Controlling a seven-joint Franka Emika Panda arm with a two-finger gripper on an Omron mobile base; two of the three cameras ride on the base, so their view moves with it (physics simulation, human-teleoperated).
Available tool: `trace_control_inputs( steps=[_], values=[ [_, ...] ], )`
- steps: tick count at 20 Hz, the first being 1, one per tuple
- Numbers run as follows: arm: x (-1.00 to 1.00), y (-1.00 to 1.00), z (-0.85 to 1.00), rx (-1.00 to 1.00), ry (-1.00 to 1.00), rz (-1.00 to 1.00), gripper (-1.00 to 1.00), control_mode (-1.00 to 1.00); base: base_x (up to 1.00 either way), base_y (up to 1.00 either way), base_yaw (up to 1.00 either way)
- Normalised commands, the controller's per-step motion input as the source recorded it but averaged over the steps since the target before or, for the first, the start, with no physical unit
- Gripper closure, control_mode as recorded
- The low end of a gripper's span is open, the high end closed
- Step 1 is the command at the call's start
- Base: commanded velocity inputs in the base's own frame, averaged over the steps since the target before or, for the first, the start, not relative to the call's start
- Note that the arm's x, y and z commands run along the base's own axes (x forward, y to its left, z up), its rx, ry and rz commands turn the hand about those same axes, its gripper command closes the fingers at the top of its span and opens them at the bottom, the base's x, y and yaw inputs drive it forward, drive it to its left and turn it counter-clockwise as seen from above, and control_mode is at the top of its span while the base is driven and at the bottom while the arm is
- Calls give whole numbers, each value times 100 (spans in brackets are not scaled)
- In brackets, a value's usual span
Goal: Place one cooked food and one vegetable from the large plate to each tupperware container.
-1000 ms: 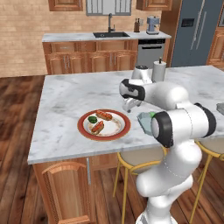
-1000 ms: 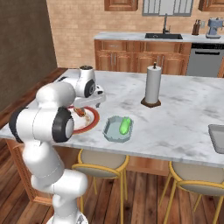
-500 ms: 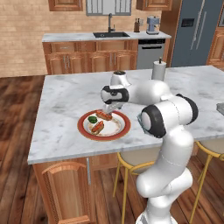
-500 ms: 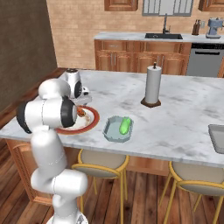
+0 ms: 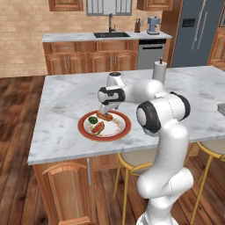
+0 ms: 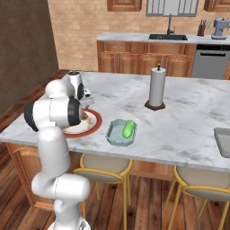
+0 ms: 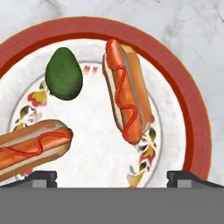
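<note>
On the marble island counter (image 5: 61, 105), the big round white plate with a wide red-brown rim (image 5: 83, 131) lies near the counter's near edge, towards its left end. Seen through the hand view, the plate (image 7: 192, 113) carries three things. At the left, a hot dog in a tan bun with a wavy line of red sauce (image 7: 30, 146) lies roughly crosswise and runs off the picture's edge. Above it, further from the fingertips, sits a dark green egg-shaped avocado (image 7: 64, 73), apart from both buns. To the right of the middle is a second sauced hot dog (image 7: 127, 99), its long axis running almost straight away from the hand, leaning slightly to the left at its far end.

The two-finger gripper (image 7: 111, 177) hangs low over the plate with its jaws spread wide and nothing between them; the dark fingertips (image 7: 39, 177) stand at either side of the picture's bottom. The second hot dog lies just ahead of the gap, a little right of its centre line, with its narrow width facing across the jaws. That suggests a short reach forward and down would let the fingers close across the bun.

Further right along the counter, in the right base view, the pale blue-grey rectangular tray (image 6: 113, 134) already holds a green vegetable (image 6: 128, 129). A darker grey tray (image 6: 223, 139) sits at the far right edge.
</note>
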Motion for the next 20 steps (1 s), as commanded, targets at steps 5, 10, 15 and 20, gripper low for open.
trace_control_inputs(
  steps=[5,10,15,20],
  values=[
    [39,0,-37,0,0,0,-100,-100,0,0,0],
    [29,0,-41,-2,1,0,-100,-100,0,0,0],
    [18,0,-24,-2,5,0,-100,-100,0,0,0],
    [0,5,-12,0,4,0,-100,-100,0,0,0]
  ],
)
